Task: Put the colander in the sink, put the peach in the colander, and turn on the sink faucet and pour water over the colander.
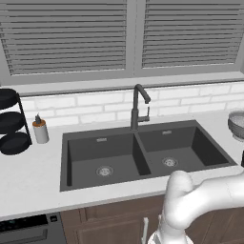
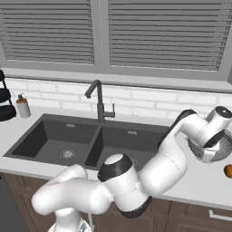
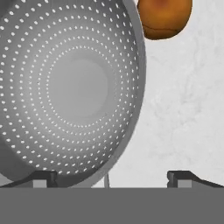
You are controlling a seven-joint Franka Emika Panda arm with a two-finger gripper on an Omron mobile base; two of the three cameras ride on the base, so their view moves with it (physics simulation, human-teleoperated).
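Note:
The silver perforated colander stands on the white counter to the right of the sink, and its rim runs between my fingertips. My gripper hangs just above it, open and holding nothing. One fingertip is over the bowl and the other is over bare counter outside it. The orange peach lies on the counter just beyond the colander's rim. In the right base view the arm reaches over the colander, with the peach nearer the counter's front. The colander also shows at the right edge of the left base view. The faucet stands behind the sink's divider, with no water running.
A grey soap bottle with an orange cap and black stacked round racks stand on the counter left of the sink. A tiled wall and a shuttered window run behind. Brown cabinet fronts lie below the counter edge.

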